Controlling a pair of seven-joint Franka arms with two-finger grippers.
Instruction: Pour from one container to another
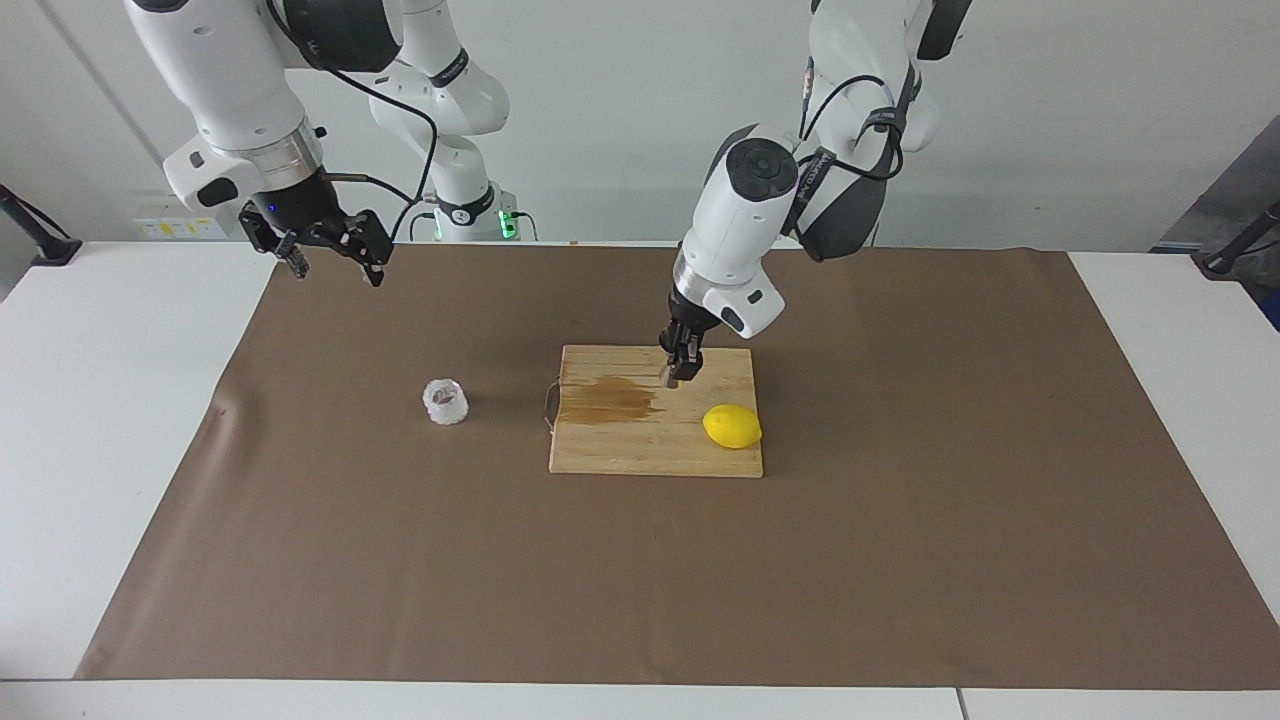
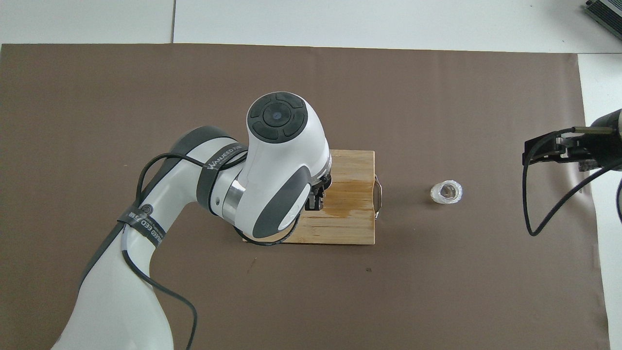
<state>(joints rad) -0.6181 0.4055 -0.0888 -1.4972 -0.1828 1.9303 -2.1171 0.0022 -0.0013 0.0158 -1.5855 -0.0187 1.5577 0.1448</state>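
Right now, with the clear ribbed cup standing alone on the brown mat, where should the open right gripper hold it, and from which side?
Probably the ribbed side wall of the clear ribbed cup, across its width, coming from above. It stands upright, mouth up, apart from the cutting board. The right gripper waits open, up in the air.
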